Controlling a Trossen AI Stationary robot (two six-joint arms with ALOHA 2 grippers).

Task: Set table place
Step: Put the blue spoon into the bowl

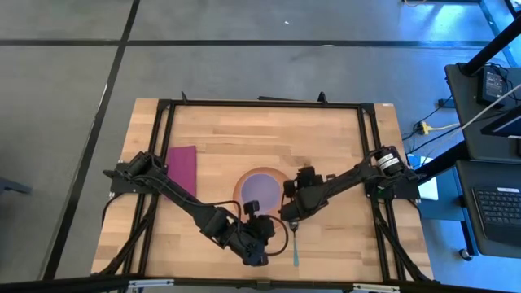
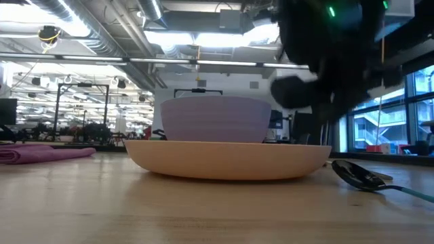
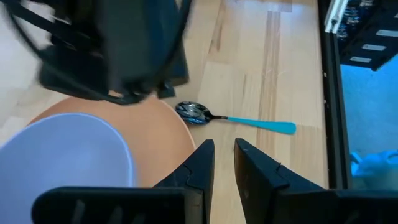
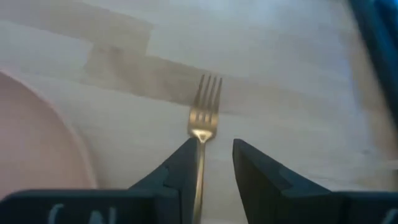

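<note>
**Fork under right gripper beside plate**

High view: light wood plank table (image 1: 326, 146); lavender bowl (image 1: 259, 192) sits in peach-orange round plate (image 1: 241, 184); magenta rectangular napkin (image 1: 183, 168) well to their left. Right gripper (image 1: 288, 214) at plate's right edge; left gripper (image 1: 254, 254) near front edge.

Low view: teal-handled dark spoon (image 2: 363, 176) lies right of plate.

Left wrist view: fingers slightly parted, nothing between them.

Right wrist view: jaws parted, straddling slim gold fork (image 4: 203, 121) lying flat; contact unclear.

The floor (image 1: 244, 49) is gray with dark lines across it. A black desk (image 1: 488, 163) with a keyboard (image 1: 498, 207) stands at the right edge. Long bright ceiling lights (image 2: 224, 37) glow above, and big windows (image 2: 380, 129) show at the right
</note>
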